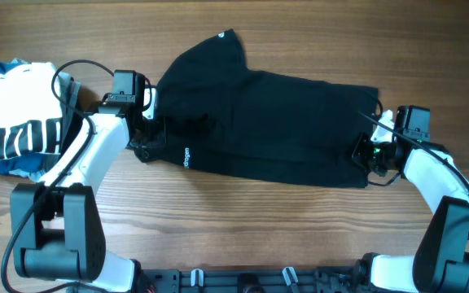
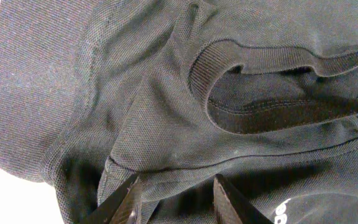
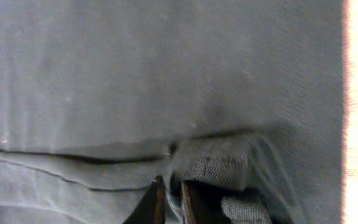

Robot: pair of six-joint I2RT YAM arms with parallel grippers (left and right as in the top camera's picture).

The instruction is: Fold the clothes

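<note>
The clothes [image 1: 275, 122] are a black T-shirt lying across the middle of the wooden table, with a white logo [image 1: 187, 155] near its left end. My left gripper [image 1: 146, 134] rests on that left end. In the left wrist view the left gripper [image 2: 178, 199] stands open, its fingers apart over a ridge of the clothes [image 2: 166, 112] below the neck collar [image 2: 260, 56]. My right gripper [image 1: 363, 152] is at the shirt's right end. In the right wrist view the right gripper [image 3: 171, 202] is shut, pinching a thin fold of the clothes [image 3: 166, 74].
A pile of white black-striped and blue garments [image 1: 15, 122] lies at the far left, beside the left arm. Bare wood table [image 1: 243, 220] runs in front of the shirt. The arm bases stand at the front edge.
</note>
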